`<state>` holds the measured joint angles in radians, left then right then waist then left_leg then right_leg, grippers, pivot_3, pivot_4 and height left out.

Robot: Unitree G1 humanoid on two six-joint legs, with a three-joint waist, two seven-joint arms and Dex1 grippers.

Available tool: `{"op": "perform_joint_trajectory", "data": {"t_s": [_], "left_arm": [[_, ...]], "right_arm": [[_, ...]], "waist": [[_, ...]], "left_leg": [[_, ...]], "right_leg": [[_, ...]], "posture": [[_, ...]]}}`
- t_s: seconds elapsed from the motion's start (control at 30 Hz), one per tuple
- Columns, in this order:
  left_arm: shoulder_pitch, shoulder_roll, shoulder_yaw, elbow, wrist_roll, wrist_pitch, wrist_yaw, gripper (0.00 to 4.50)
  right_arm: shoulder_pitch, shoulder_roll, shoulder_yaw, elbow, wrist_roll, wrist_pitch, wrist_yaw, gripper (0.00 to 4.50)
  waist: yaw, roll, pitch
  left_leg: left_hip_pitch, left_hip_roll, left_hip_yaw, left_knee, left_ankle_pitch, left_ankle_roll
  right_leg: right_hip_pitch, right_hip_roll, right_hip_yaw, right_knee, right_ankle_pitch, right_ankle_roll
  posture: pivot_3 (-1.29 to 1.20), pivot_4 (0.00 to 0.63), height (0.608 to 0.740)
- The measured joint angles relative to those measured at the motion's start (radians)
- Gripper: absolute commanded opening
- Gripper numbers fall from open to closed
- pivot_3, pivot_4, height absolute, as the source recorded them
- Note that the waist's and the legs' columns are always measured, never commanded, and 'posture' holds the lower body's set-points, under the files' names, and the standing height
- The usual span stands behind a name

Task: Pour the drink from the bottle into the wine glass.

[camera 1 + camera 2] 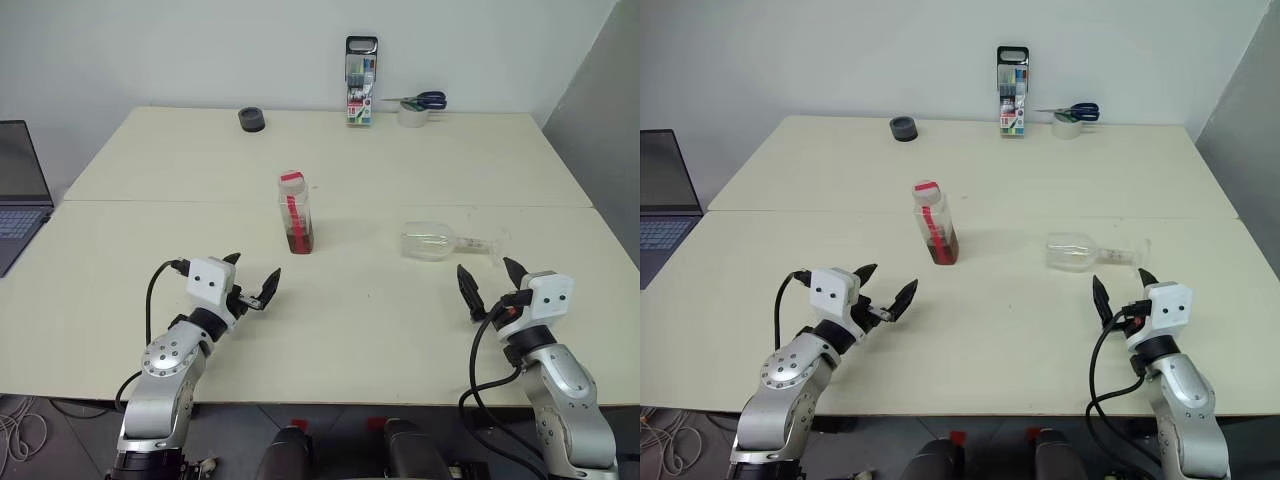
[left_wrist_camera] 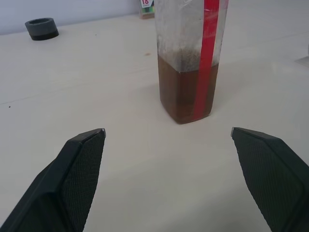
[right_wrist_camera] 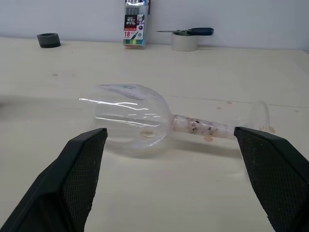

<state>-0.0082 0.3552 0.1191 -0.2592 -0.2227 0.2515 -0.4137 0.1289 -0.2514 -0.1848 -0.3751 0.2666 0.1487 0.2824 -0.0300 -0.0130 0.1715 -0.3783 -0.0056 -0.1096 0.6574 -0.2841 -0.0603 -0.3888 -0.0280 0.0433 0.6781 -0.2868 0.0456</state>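
Note:
The bottle stands upright mid-table, capped in red-pink, with the brown drink filling its lower part. Right of it the wine glass lies on its side, bowl toward the bottle and foot pointing right. My left gripper hovers open above the table, short of the bottle and a little to its left, nothing between its fingers. Near the table's front right, my right gripper is open too, just short of the lying glass, which shows between its fingers in the right wrist view.
Along the back edge of the table sit a dark tape roll, a pack of markers, and scissors on a pale tape roll. A laptop lies at the left. A seam crosses the tabletop.

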Motion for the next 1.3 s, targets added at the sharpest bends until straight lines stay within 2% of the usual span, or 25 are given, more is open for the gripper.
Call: {"op": "perform_joint_trajectory", "data": {"t_s": [0.57,1.3], "left_arm": [[-0.026,0.002,-0.007,0.004,0.011,-0.022,-0.012,4.46],[-0.065,0.003,-0.024,-0.002,-0.008,0.073,-0.010,4.46]], "right_arm": [[0.006,0.002,0.010,0.026,-0.002,-0.001,-0.002,4.50],[0.000,-0.015,0.011,-0.003,-0.001,0.058,-0.005,4.50]], "waist": [[0.000,0.000,0.000],[0.000,0.000,0.000]], "left_leg": [[0.000,0.000,0.000,0.000,0.000,0.000],[0.000,0.000,0.000,0.000,0.000,0.000]], "right_leg": [[0.000,0.000,0.000,0.000,0.000,0.000],[0.000,0.000,0.000,0.000,0.000,0.000]], "posture": [[0.00,0.150,0.740],[0.00,0.150,0.740]]}}
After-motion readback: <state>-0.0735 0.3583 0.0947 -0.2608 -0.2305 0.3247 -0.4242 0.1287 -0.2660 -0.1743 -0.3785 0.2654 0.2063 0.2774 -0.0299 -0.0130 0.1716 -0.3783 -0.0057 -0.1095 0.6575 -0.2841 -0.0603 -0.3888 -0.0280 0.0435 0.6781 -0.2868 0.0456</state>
